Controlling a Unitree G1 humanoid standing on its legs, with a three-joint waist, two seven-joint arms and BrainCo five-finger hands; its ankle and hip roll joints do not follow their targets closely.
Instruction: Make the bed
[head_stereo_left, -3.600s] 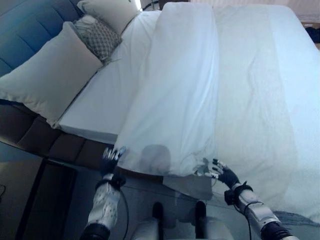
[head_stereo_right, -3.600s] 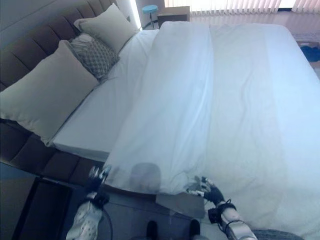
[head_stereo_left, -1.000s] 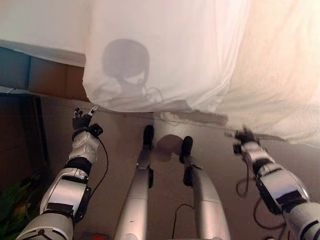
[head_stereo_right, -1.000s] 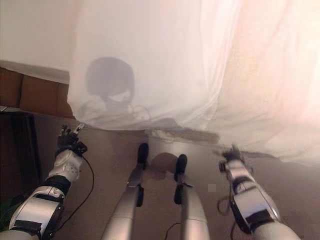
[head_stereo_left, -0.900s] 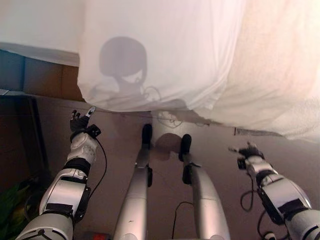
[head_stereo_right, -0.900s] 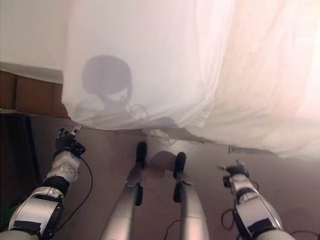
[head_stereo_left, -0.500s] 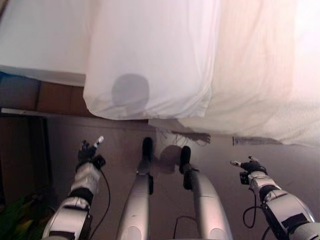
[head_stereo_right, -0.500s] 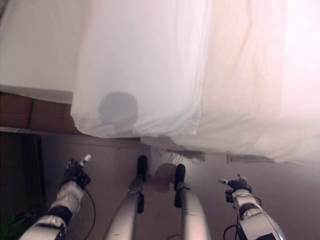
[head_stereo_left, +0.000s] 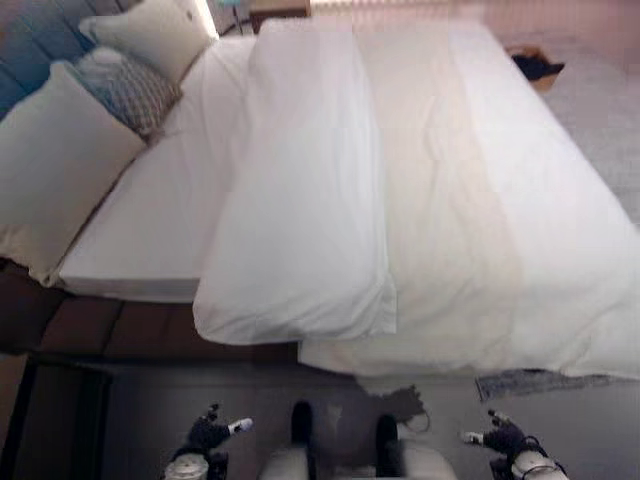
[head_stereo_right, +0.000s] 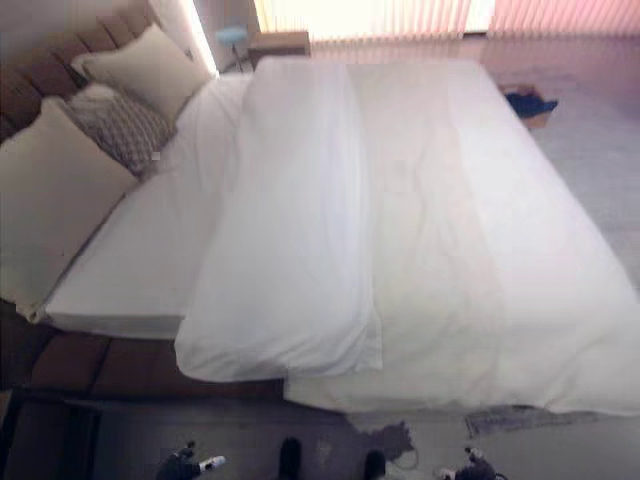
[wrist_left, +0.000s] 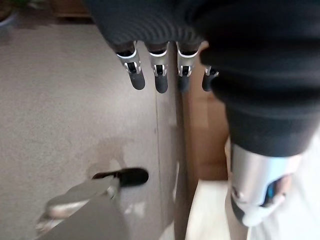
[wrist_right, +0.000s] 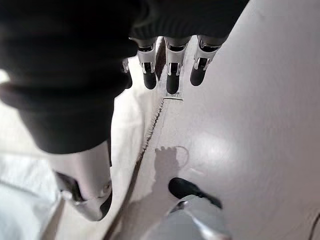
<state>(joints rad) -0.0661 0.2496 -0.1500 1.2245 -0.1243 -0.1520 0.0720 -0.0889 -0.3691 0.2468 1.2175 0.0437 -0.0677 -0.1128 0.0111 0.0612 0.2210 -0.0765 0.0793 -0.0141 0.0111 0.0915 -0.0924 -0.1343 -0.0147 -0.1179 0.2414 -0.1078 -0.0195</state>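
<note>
A white duvet (head_stereo_left: 450, 210) covers the bed, and its head-end part is folded back into a thick band (head_stereo_left: 300, 230) that hangs a little over the near side. Left of the band the white sheet (head_stereo_left: 150, 220) lies bare. Both hands hang low over the floor in front of the bed, apart from the duvet. My left hand (head_stereo_left: 205, 438) is open, its fingers (wrist_left: 160, 75) straight with nothing in them. My right hand (head_stereo_left: 505, 438) is open too, fingers (wrist_right: 170, 75) straight over the floor by the duvet's hanging edge.
A large cream pillow (head_stereo_left: 50, 170), a grey patterned cushion (head_stereo_left: 120, 90) and another cream pillow (head_stereo_left: 150, 35) lean on the headboard at the left. A dark low table (head_stereo_left: 50, 420) stands at the lower left. A grey rug edge (head_stereo_left: 540, 383) lies under the bed's near side.
The whole view has shifted up to take in the bed. My right hand, earlier at the duvet's near edge, has come away from it; both hands now hang low.
</note>
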